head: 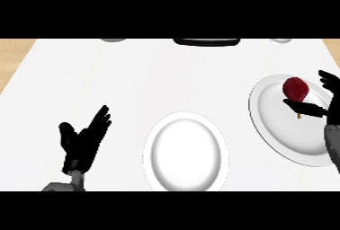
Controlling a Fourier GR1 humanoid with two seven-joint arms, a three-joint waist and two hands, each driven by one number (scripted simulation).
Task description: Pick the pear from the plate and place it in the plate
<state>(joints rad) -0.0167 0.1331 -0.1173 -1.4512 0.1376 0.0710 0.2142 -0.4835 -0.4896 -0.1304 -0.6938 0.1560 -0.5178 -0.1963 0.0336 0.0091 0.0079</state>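
Note:
A dark red pear (295, 88) with a pale stem at its lower end lies on the white plate (282, 130) at the right. My right hand (321, 102) is at that plate's right side, thumb under the pear and fingers above and to its right, spread around it without closing. A second white plate (185, 152) sits at the near centre with nothing on it. My left hand (83, 139) rests open at the lower left, fingers pointing up, well away from both plates.
The counter top (133, 72) is white, with a wooden strip along its left edge (13, 58). A dark object (207, 42) and two pale ones (114, 40) (281, 41) lie along the far edge.

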